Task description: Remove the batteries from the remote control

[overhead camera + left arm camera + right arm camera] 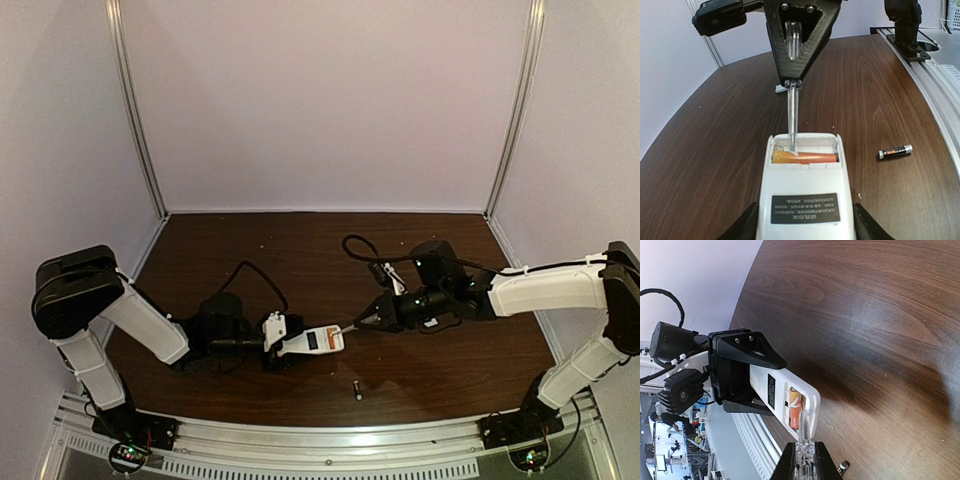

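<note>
Right claw (791,82) pinches screwdriver (793,115) — tip on orange battery (807,158), lying crosswise in open end of remote control (807,192). Left claw (805,217) squeezes its sides. Dark battery (895,151) already out, on surface (715,150).

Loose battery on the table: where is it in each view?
Top external: loose battery low centre, below-right of the remote control.
Left wrist: loose battery right of centre, beside the remote control.
Right wrist: loose battery at bottom edge, below the remote control.
Landmark: remote control.
</note>
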{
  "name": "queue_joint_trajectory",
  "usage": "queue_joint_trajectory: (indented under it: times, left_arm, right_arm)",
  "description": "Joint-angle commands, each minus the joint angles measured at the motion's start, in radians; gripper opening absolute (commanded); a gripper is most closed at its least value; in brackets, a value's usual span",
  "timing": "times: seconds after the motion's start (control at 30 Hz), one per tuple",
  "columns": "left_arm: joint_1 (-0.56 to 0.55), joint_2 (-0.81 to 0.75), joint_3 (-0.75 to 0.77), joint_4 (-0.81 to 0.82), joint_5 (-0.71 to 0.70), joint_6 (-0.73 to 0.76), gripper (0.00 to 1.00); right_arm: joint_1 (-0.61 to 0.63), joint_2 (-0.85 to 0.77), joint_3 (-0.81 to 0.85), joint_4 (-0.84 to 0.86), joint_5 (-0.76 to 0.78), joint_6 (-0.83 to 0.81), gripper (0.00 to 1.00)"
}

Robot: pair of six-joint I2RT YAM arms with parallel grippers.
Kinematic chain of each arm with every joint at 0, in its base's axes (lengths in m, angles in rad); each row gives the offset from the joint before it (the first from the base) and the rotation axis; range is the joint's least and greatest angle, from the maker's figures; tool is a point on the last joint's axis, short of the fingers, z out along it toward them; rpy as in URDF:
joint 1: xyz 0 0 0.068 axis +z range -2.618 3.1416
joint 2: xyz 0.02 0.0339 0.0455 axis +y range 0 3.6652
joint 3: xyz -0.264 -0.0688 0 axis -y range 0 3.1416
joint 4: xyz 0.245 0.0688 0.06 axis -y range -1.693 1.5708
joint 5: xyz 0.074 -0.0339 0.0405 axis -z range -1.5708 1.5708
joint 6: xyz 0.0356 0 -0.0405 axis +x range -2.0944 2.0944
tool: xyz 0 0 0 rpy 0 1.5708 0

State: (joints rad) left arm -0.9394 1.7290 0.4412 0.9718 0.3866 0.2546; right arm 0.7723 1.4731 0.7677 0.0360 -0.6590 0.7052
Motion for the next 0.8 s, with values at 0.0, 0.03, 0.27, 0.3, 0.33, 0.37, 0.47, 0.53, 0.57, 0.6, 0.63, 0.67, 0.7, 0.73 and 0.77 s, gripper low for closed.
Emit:
queue_joint_trajectory:
  times: [0.0,0.03,0.27,0.3,0.33,0.37,0.47,0.53,0.57,0.6,0.63,0.67,0.7,0.73,0.77]
  left_arm:
    - [0.005,-0.003,0.028,0.184,0.061,-0.005,0.0]
    - [0.007,-0.002,0.03,0.178,0.06,-0.004,0.0]
    - [0.008,0.002,0.048,0.113,0.056,0.032,0.0]
    - [0.007,0.002,0.051,0.104,0.057,0.037,0.0]
    - [0.007,0.002,0.054,0.097,0.058,0.041,0.0]
    - [0.007,0.003,0.056,0.09,0.061,0.045,0.0]
    - [0.007,0.003,0.061,0.076,0.079,0.052,0.0]
    - [0.007,0.005,0.066,0.063,0.084,0.055,0.0]
    - [0.007,0.005,0.068,0.06,0.084,0.056,0.0]
    - [0.008,0.007,0.068,0.059,0.084,0.057,0.0]
    - [0.008,0.006,0.069,0.058,0.084,0.057,0.0]
    - [0.008,0.006,0.069,0.059,0.083,0.056,0.0]
    - [0.008,0.006,0.068,0.061,0.082,0.055,0.0]
    - [0.007,0.006,0.067,0.064,0.082,0.054,0.0]
    - [0.007,0.006,0.066,0.068,0.082,0.053,0.0]
  right_arm:
    - [-0.018,0.04,-0.002,-0.089,0.074,-0.029,0.0]
    - [-0.018,0.042,0.007,-0.11,0.096,-0.04,0.0]
    - [-0.012,0.058,0.093,-0.291,0.199,-0.126,0.0]
    - [-0.008,0.063,0.104,-0.309,0.201,-0.146,0.0]
    - [-0.005,0.066,0.113,-0.321,0.198,-0.161,0.0]
    - [-0.003,0.07,0.12,-0.327,0.185,-0.175,0.0]
    - [-0.001,0.086,0.13,-0.337,0.156,-0.218,0.0]
    - [-0.001,0.102,0.136,-0.345,0.155,-0.234,0.0]
    - [-0.001,0.111,0.136,-0.341,0.148,-0.239,0.0]
    - [-0.001,0.12,0.133,-0.326,0.138,-0.242,0.0]
    - [-0.001,0.127,0.127,-0.31,0.127,-0.243,0.0]
    - [-0.001,0.136,0.121,-0.295,0.121,-0.242,0.0]
    - [-0.001,0.148,0.115,-0.281,0.117,-0.241,0.0]
    - [-0.001,0.152,0.109,-0.266,0.115,-0.237,0.0]
    - [-0.003,0.156,0.102,-0.252,0.114,-0.232,0.0]
